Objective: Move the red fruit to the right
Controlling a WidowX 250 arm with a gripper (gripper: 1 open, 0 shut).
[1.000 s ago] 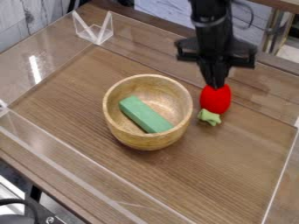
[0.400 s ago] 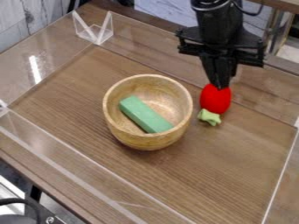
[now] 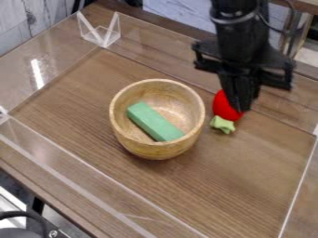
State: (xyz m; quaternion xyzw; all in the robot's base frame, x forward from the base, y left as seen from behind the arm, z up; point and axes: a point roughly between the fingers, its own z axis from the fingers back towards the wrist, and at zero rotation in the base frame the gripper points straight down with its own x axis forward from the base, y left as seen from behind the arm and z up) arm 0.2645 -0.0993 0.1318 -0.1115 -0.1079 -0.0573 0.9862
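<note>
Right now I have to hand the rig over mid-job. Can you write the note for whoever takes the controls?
Gripper: shut, pointing steeply down, tip against the right side of the red fruit. I cannot tell whether it actually grips the fruit.
Red fruit: low at the table, just right of the wooden bowl, leaves toward the camera, partly hidden by the gripper.
Green block: lying in the bowl, not part of the job.
Done: gripper is at the fruit.
Left: the fruit sits close to the bowl. Move it farther right onto the bare wood, then let go.
</note>
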